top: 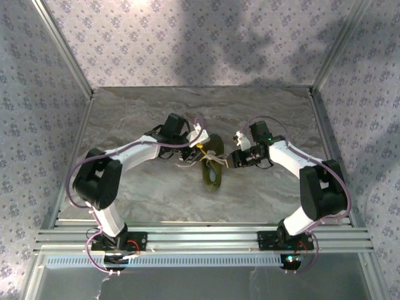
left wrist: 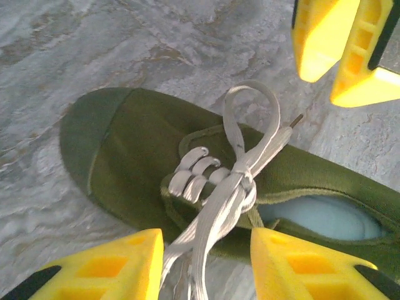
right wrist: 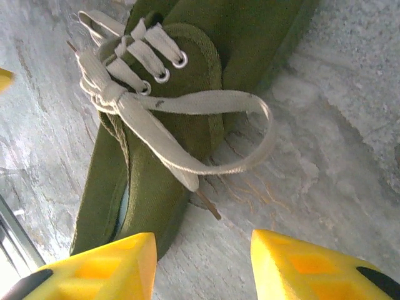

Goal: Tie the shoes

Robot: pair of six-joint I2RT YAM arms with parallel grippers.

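The olive-green shoe lies on the marbled table between both arms. Its whitish laces are drawn into a knot at the eyelets. One loop stands up toward the right gripper's yellow fingers. My left gripper is open just above the shoe's side, and two lace strands run down through its gap, untouched by the pads. My right gripper is open over bare table beside the shoe. A lace loop and brown aglet lie just ahead of it.
The marbled tabletop is boxed in by patterned walls on three sides, with metal posts at the corners. An aluminium rail carrying both arm bases runs along the near edge. Cables loop off both arms.
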